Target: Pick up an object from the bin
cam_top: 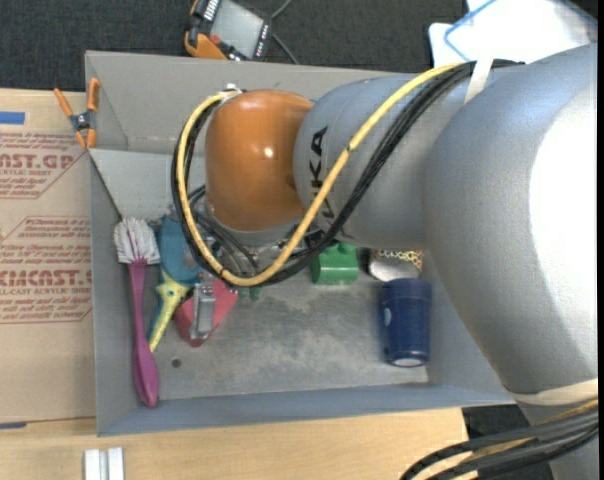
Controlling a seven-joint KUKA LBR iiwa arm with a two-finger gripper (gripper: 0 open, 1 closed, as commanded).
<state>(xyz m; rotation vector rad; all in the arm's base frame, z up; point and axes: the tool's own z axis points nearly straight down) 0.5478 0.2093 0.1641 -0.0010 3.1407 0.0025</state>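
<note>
Looming closest to us is the arm [502,188], a broad casing of smooth, pale grey metal that comes in from the right. On its flank we read black block letters, "KA", with the rest of the word bent out of sight round the curve. A glossy orange cover [252,163], rounded like a dome, caps the wrist. A yellow cable [382,118] and several black ones loop along the arm and around the dome.

Below the dome, the pincer [206,308] hangs over the left half of the grey metal bin [312,368]. Its dull grey metal tip lies against a red thing [190,323] on the bin floor. We cannot tell how far the pincer is open, or whether it has hold of that red thing.

Just beside the red thing on the left is a small yellow plastic thing [167,303] with a forked shape. Above that sits a teal thing [174,253], partly hidden by the cables. A brush [140,308] lies along the left wall, with a long purple handle and a tuft of white bristles at its far end.

Right of the pincer, a blocky green piece [334,266] sits under the arm's edge. Near it are a white thing [394,261] with a gold pattern that we cannot read and a dark navy cylinder [406,323], matt and lying on its side. The bin floor between them is scuffed bare metal.
</note>
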